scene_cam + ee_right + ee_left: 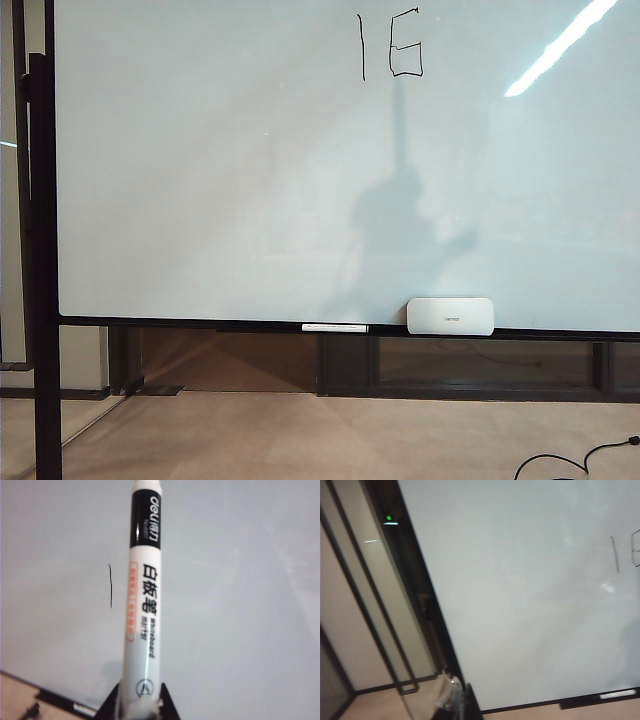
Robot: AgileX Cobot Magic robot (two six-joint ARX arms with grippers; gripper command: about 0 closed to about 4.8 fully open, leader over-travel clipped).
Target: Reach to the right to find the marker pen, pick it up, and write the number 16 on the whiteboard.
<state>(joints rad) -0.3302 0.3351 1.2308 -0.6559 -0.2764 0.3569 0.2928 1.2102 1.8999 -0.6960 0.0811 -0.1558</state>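
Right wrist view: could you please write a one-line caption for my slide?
Right gripper holds the marker pen in front of the whiteboard, a thin black stroke beside it.

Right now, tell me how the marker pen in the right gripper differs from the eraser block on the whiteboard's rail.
The marker pen is a slim barrel with a black collar and printed lettering; the eraser block is a broad rounded rectangle, nearly plain. The marker pen is clamped in the right gripper, off the whiteboard; the eraser block rests on the rail below the written 16. Both are mainly white.
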